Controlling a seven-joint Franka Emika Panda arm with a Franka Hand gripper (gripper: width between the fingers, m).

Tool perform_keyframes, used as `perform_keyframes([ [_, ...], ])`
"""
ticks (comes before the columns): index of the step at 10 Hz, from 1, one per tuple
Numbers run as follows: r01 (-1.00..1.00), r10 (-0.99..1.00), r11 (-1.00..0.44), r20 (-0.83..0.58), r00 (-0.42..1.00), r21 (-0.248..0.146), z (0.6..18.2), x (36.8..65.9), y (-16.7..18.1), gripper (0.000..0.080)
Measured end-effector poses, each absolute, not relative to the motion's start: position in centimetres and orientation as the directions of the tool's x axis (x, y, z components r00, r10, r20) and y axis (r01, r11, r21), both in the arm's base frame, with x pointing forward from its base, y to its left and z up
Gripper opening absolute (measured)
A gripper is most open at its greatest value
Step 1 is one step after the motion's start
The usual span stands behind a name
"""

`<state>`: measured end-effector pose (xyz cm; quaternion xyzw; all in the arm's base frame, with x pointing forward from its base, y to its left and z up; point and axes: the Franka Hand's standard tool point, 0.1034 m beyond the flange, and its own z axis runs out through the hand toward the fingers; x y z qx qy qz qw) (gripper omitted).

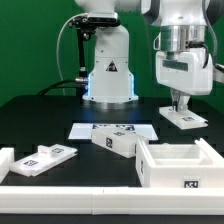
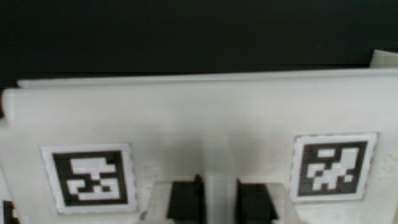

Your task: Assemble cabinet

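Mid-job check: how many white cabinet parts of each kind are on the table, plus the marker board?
Large white plastic compartmented box body: 1
Smaller white rectangular tagged pieces: 3
Flat white marker board: 1
Total: 5

I see open bench (image 1: pixel 40 120) on the exterior view's left, behind the long piece (image 1: pixel 38 160). On its right the box body (image 1: pixel 180 165) blocks the front, and a flat panel (image 1: pixel 186 118) is held up in my gripper.
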<state>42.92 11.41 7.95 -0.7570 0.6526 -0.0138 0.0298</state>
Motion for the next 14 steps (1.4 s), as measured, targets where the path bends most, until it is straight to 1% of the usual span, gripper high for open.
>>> perform_keyframes([
  [1,-0.995,-0.995,-0.095,-0.037,0.096,-0.033,7.5,42.9,10.0,0.0064],
  [2,-0.997,-0.997,-0.074,-0.032,0.074,-0.002,7.0,42.7,8.8,0.0064],
  [3,-0.997,-0.996,-0.083,-0.029,0.083,-0.001,6.9,42.6,8.5,0.0064],
  [5,-0.995,-0.995,-0.095,-0.034,0.095,0.0,6.8,42.4,9.5,0.0064],
  [7,-0.994,-0.994,-0.105,-0.04,0.105,0.001,6.7,42.3,9.6,0.0064],
  [8,-0.997,-0.996,-0.08,-0.026,0.08,0.01,6.7,42.4,9.8,0.0064],
  [9,-0.998,-0.998,-0.06,0.005,0.06,0.011,6.8,42.9,10.5,0.0064],
  [10,-0.996,-0.996,-0.086,0.028,0.087,0.024,7.2,43.1,11.3,0.0064],
  [11,-0.997,-0.996,-0.08,0.046,0.081,0.025,7.4,43.2,12.4,0.0064],
  [12,-0.996,-0.994,-0.083,0.071,0.085,0.032,6.9,42.6,13.5,0.0064],
  [14,-0.994,-0.992,-0.103,0.062,0.106,0.043,6.7,42.4,14.1,0.0064],
])
